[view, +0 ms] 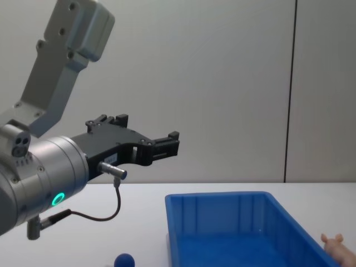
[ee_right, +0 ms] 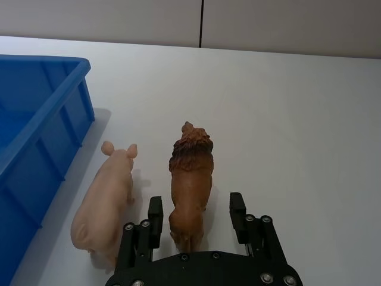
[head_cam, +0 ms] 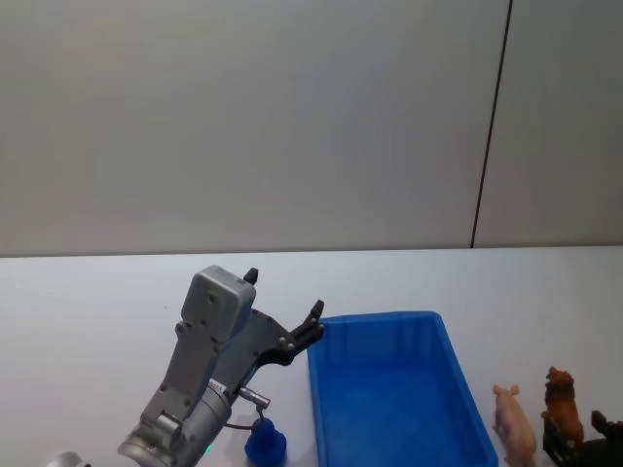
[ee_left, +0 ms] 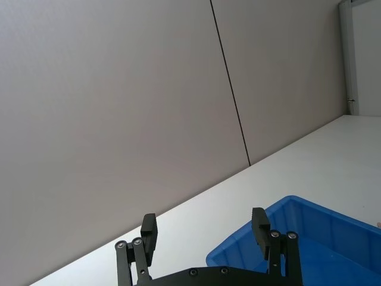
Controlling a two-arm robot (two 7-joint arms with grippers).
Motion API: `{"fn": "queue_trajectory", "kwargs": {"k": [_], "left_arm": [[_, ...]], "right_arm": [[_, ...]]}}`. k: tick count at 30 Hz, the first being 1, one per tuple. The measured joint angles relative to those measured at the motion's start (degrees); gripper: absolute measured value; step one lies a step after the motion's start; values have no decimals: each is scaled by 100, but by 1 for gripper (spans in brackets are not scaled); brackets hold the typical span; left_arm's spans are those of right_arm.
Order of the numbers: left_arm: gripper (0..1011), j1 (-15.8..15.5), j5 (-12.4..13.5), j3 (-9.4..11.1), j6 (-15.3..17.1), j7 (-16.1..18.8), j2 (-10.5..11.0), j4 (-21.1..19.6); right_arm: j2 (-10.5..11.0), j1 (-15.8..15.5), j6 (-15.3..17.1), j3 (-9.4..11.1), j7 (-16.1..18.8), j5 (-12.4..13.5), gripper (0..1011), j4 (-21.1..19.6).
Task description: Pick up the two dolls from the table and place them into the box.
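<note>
With its jaws open either side of the brown lion (ee_right: 190, 173) standing on the table (ee_right: 292, 119) right of the box (ee_right: 56, 128), the right gripper (ee_right: 196, 207) should centre and close without catching the pink pig (ee_right: 107, 196) just beside, while the left gripper (head_cam: 284, 295) hangs open by the box's far left corner.

Right pincer (ee_right: 196, 205) at bottom centre of the frame, fingers (ee_right: 156, 213) spread wide, one on each side of the brown doll's (ee_right: 190, 173) hindquarters, not closed on it. Brown doll stands upright on the white surface (ee_right: 297, 119), head pointing up-frame. Pink pig doll (ee_right: 107, 199) just beside it on the left, also standing. Blue box (ee_right: 56, 128) fills the left edge, near the pig.
</note>
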Motion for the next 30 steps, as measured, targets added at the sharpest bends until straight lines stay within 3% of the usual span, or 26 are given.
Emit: {"fn": "queue_trajectory", "kwargs": {"k": [3,5,13,30], "left_arm": [[1001,0,0,0,0,0,0,0],[1001,0,0,0,0,0,0,0],[1001,0,0,0,0,0,0,0],[1001,0,0,0,0,0,0,0]], "right_arm": [[-15,18,-20,-1,23,0,645,51],[-30,32,-39,0,43,3,545,89],[-48,34,-75,24,52,45,313,46],[-47,10,-244,81,169,92,299,-674]]}}
